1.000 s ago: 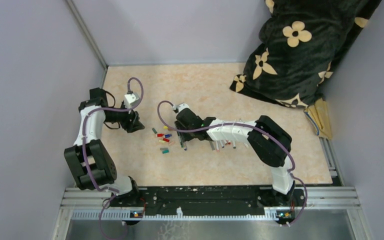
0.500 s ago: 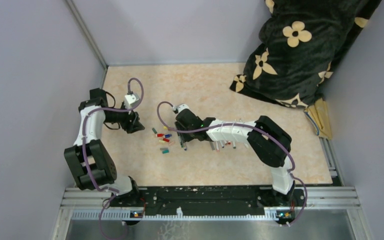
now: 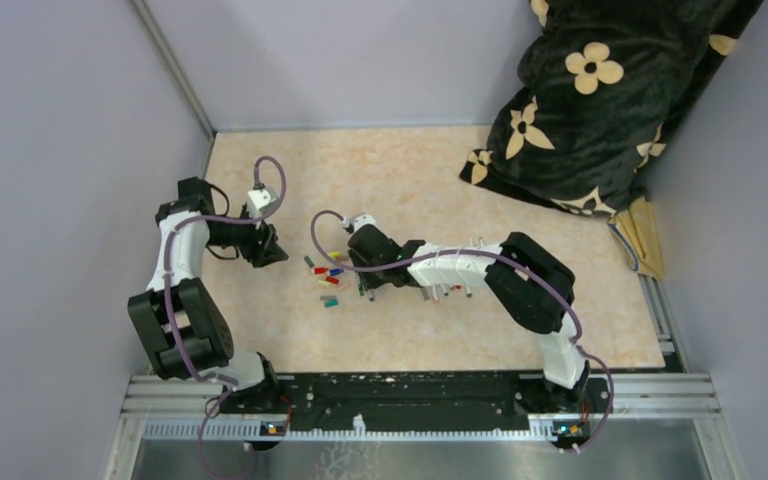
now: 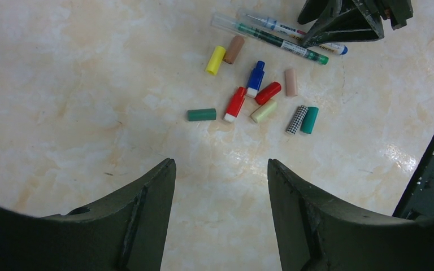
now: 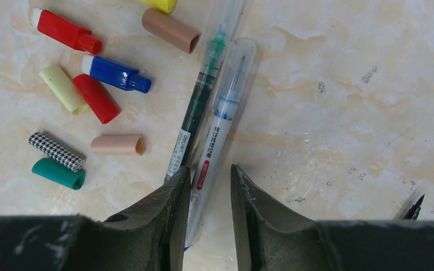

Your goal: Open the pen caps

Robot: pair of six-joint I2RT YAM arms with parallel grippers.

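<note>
Two barrels lie touching side by side on the worktop point(image 5: 344, 113) under my right tool point(image 5: 208, 169): green-ink pen point(image 5: 200, 96) and blue-ink pen point(image 5: 219, 127). Each has a clear cap point(image 5: 241, 59) on at the far end, so neither is opened yet.

Right tool is down low and only narrowly parted, straddling the near end of the blue-ink pen. A sliver of gap shows only on the right side of the barrel, so nothing is pinched. The green-ink pen's near end runs beside or under one finger, cannot tell which. My read: I'm lined up to clamp the barrel, leaving the cap end sticking out free for the other arm.

Left tool point(image 4: 220, 164) hangs wide open and empty above the worktop, aimed at the pile, likely waiting to pull that cap.

Loose caps point(image 4: 268, 92) in red, blue, yellow, brown, pink, teal, green and one chequered are scattered between the two tools. They sit just left of the pens and apart from both tools.
</note>
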